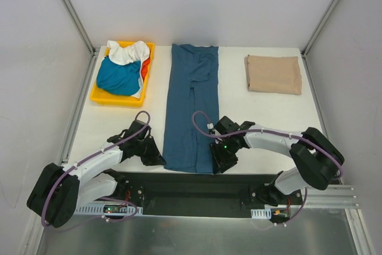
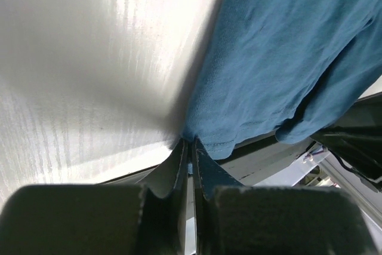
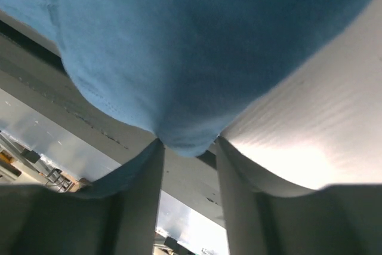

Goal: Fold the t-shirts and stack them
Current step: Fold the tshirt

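A dark blue t-shirt (image 1: 192,108), folded into a long strip, lies down the middle of the table. My left gripper (image 1: 160,159) is at its near left corner; in the left wrist view the gripper (image 2: 191,143) is shut on the hem of the shirt (image 2: 280,58). My right gripper (image 1: 216,163) is at the near right corner; in the right wrist view it (image 3: 186,146) is open, with the shirt's corner (image 3: 191,58) bulging down between the fingertips. A folded beige t-shirt (image 1: 273,74) lies at the back right.
A yellow tray (image 1: 119,100) at the back left holds crumpled teal (image 1: 118,77), white (image 1: 128,52) and orange-red (image 1: 145,67) shirts. The table's near edge and a black rail (image 1: 197,186) run just on the near side of both grippers. Frame posts stand at the back corners.
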Robot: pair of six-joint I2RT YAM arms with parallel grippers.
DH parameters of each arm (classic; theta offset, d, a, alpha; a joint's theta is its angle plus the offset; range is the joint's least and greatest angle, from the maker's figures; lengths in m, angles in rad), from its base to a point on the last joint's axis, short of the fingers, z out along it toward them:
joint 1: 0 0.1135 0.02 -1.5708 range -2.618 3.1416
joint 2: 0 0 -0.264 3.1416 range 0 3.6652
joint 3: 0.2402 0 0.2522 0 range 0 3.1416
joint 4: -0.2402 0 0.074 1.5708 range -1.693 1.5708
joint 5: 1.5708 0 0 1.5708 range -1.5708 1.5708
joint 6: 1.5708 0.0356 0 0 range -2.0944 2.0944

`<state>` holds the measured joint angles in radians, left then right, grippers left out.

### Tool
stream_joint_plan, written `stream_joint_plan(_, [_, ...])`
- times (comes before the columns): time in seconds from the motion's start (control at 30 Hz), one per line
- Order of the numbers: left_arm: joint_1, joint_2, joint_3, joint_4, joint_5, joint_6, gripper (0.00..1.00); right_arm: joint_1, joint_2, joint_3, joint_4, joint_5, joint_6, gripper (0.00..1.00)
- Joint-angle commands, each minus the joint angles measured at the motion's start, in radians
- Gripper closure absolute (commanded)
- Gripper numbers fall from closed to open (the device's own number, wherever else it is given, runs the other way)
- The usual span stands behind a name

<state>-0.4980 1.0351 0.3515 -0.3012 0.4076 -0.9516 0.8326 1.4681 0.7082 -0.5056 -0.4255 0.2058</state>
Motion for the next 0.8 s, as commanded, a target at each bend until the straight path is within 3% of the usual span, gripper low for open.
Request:
stream_joint_plan(0.0, [-0.007,-0.007,0.007,0.031,0.016,0.014,1.0,0.005,0.038,0.03,0.027,-0.038,0.006,0.65])
stream_joint_plan(0.07, [-0.007,-0.021,0.006,0.034,0.022,0.017,1.0,0.007,0.051,0.04,0.027,-0.039,0.009,0.75])
stream_joint_plan(0.17, [-0.007,-0.038,0.009,0.039,0.048,0.02,1.0,0.007,0.04,0.046,0.044,-0.05,0.026,0.99])
stream_joint_plan(0.47, [-0.007,-0.098,0.084,0.039,0.12,0.028,1.0,0.007,-0.072,0.143,-0.074,-0.022,0.003,0.99])
stream_joint_plan(0.77, [-0.02,-0.294,-0.029,-0.055,0.267,-0.137,1.0,0.022,-0.201,0.079,-0.204,-0.104,0.026,0.99])
